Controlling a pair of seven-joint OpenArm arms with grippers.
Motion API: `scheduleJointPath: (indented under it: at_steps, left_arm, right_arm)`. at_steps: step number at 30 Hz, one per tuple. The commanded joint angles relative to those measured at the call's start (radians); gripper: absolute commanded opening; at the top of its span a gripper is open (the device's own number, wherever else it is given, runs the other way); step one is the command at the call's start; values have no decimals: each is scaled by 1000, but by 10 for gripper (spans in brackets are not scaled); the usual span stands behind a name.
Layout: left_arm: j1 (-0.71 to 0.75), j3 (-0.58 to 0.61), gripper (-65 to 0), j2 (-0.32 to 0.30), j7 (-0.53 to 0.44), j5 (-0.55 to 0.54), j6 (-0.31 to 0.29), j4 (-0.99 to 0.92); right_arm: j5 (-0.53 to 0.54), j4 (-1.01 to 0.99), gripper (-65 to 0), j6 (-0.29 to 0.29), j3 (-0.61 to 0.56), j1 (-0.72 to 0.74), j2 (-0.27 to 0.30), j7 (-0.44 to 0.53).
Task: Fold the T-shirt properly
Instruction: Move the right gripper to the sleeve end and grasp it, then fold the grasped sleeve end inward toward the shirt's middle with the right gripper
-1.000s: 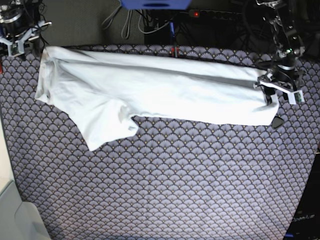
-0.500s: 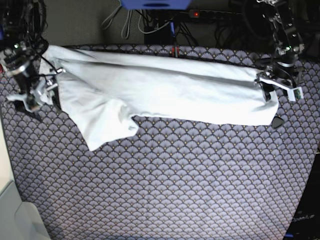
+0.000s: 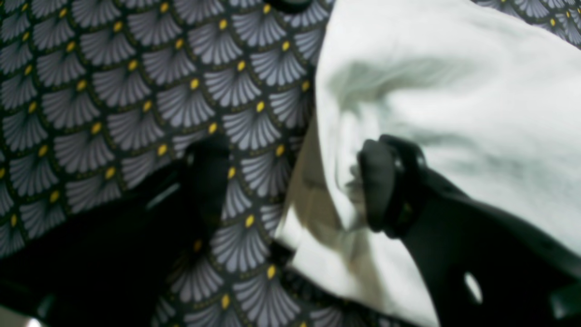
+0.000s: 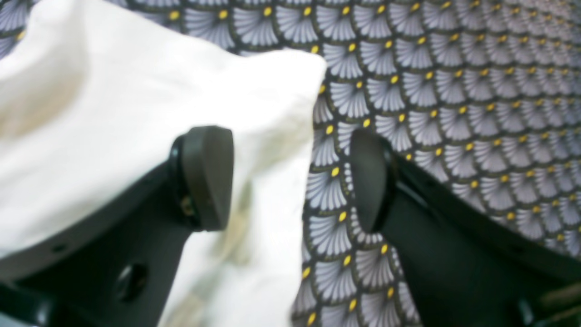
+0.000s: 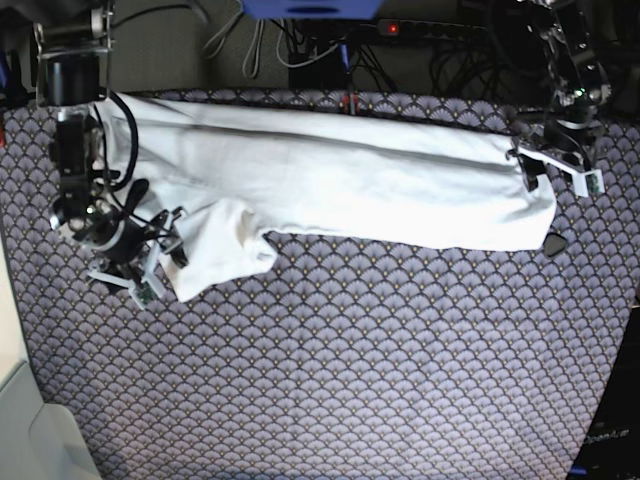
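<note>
The white T-shirt (image 5: 350,185) lies folded into a long band across the far half of the patterned cloth (image 5: 350,360), with one sleeve (image 5: 225,250) sticking out toward the front on the left. My right gripper (image 4: 288,177) is low at that sleeve. Its jaws are open and straddle the T-shirt (image 4: 136,104) edge, one finger (image 4: 206,177) over white fabric and the other over the pattern. At the band's right end my left gripper (image 3: 295,186) is open too. The T-shirt (image 3: 454,91) edge runs between its fingers, unpinched.
Cables and a power strip (image 5: 420,28) run behind the far edge, beside a blue object (image 5: 310,8). A pale surface (image 5: 25,420) borders the front left corner. The patterned cloth covers the whole near half.
My right arm has swung from the far left corner down along the shirt's left side to the sleeve, and its jaws have widened. My left gripper has barely shifted.
</note>
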Motion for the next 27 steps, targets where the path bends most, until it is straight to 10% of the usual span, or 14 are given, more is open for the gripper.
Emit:
scheduleJointPath:
  at_steps: [1, 15, 27]
  left_arm:
    - [-2, -5, -222, -9, -12, 0, 1, 10]
    - [-3, -3, -223, -8, -11, 3, 1, 12]
    - [-6, 2, -224, -8, -11, 3, 1, 7]
  right_arm:
    - [11, -11, -242, -5, 7, 42, 9, 23]
    - [11, -249, -256, -5, 6, 137, -11, 127]
    - [11, -249, -473, -5, 4, 112, -33, 126]
